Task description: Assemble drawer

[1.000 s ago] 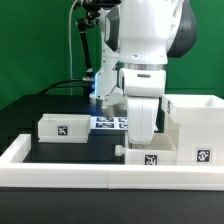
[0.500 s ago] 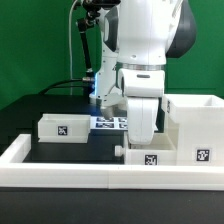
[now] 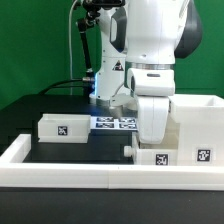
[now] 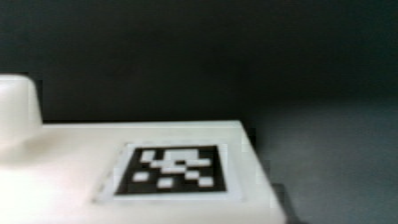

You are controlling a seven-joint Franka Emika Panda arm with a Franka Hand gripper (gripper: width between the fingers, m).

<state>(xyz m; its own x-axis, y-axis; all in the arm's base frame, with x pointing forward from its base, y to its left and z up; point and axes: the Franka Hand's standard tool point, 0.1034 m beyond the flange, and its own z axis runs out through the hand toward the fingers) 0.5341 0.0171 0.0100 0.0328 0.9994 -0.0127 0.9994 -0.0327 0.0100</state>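
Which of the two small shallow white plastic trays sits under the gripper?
The tray beside the tall white casing, under the gripper; the other tray lies apart at the exterior view's left.

The black tabletop (image 3: 75, 148) has a low white border wall (image 3: 70, 177) along its six o'clock edge and up the nine o'clock side of the exterior view. Toward nine o'clock sits a shallow white tray (image 3: 62, 126), a square marker on its near face. The flat marker board (image 3: 113, 123) lies near centre. At five o'clock a second small tray (image 3: 152, 157) stands just beside the tall casing (image 3: 197, 125) at three o'clock; whether they touch cannot be told
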